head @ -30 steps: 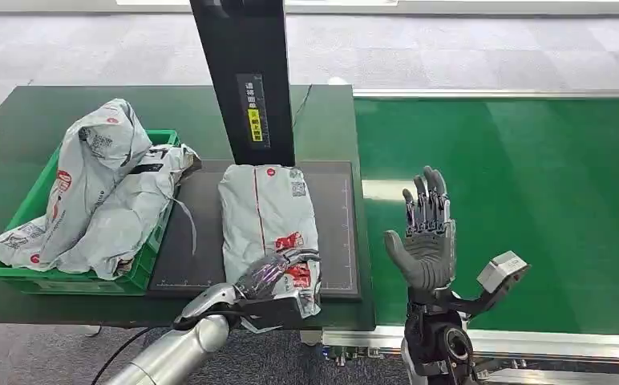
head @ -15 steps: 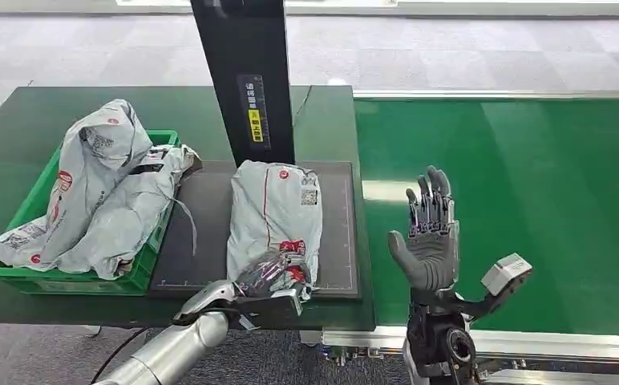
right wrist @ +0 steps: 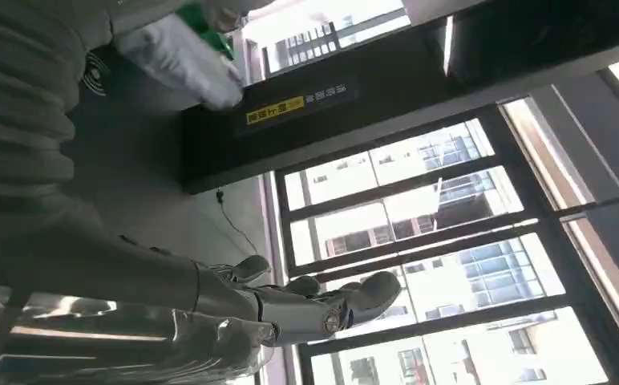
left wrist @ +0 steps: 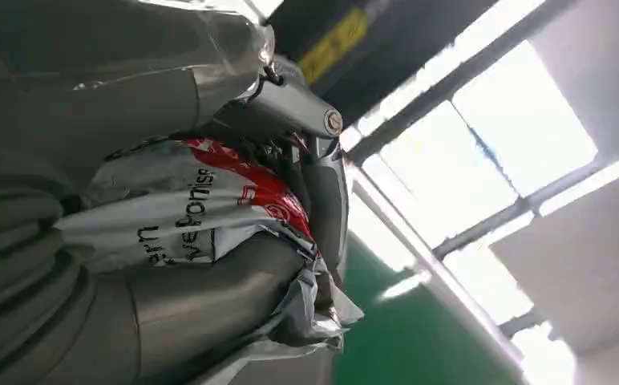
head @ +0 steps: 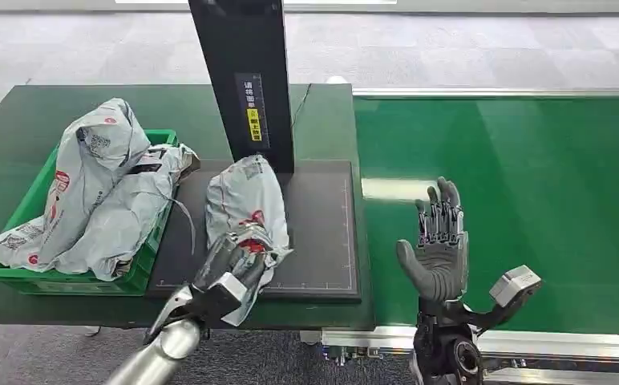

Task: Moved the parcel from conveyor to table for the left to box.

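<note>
Grey parcel [head: 246, 212] lies tilted on the black mat [head: 322, 233] of the table [head: 322, 120], its far end at the foot of the black post [head: 246, 80], just right of the green crate [head: 142, 269] holding other bags [head: 98, 192]. Left hand [head: 230, 269] grips the parcel's near end, fingers curled over it. Right hand [head: 438, 241] stands upright over the conveyor [head: 531, 176], palm bare, fingers spread, holding nothing

Left wrist: fingers [left wrist: 322, 192] wrap crumpled parcel film [left wrist: 202, 208] with red print, thumb pressed beneath

Right wrist: fingers [right wrist: 330, 301] extended and apart, post [right wrist: 354, 104] beyond
</note>
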You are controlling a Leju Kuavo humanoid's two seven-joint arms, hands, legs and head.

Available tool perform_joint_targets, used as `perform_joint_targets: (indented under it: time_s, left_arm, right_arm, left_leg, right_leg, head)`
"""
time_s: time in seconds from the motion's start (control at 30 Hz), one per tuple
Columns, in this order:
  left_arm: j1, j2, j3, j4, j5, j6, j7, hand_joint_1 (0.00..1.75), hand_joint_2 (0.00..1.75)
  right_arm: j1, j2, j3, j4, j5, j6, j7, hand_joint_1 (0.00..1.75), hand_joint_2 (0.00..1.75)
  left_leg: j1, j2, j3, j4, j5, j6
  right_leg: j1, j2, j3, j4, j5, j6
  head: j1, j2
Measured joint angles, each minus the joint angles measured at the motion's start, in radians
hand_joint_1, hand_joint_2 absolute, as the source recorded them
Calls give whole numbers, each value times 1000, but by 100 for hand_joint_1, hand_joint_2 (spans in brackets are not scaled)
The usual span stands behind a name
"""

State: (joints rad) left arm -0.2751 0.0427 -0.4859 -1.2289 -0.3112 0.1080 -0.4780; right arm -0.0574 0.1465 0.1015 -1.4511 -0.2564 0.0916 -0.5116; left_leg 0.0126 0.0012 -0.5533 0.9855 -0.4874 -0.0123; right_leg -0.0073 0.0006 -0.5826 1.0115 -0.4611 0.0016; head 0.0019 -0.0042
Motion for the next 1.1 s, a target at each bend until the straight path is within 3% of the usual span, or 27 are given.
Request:
perform_joint_targets:
  time_s: [0.37,0.73,0.9,1.1]
  left_arm:
    - [156,22,216,-512,155,43,-142,175,175]
    - [202,1,454,-801,436,-152,-205,175,175]
    - [169,-13,594,-840,500,-164,-165,175,175]
    - [90,9,747,-775,552,-151,-31,175,175]
  right_arm:
    - [42,-7,-8,-11,-10,-32,-11,0,175]
    - [64,11,-45,-21,14,-31,-11,0,175]
    - [63,14,-53,-21,18,-28,-7,0,175]
    - [54,21,-57,-20,18,-15,6,0,175]
  left_leg:
    - [0,0,-2,0,0,0]
    - [0,0,-2,0,0,0]
    - [0,0,-2,0,0,0]
    - [0,1,-1,0,0,0]
  right_leg:
    - [0,0,-2,0,0,0]
    - [0,0,-2,0,0,0]
    - [0,0,-2,0,0,0]
    - [0,0,-3,0,0,0]
  head:
    - [0,0]
    - [0,0]
    - [0,0]
    - [0,0]
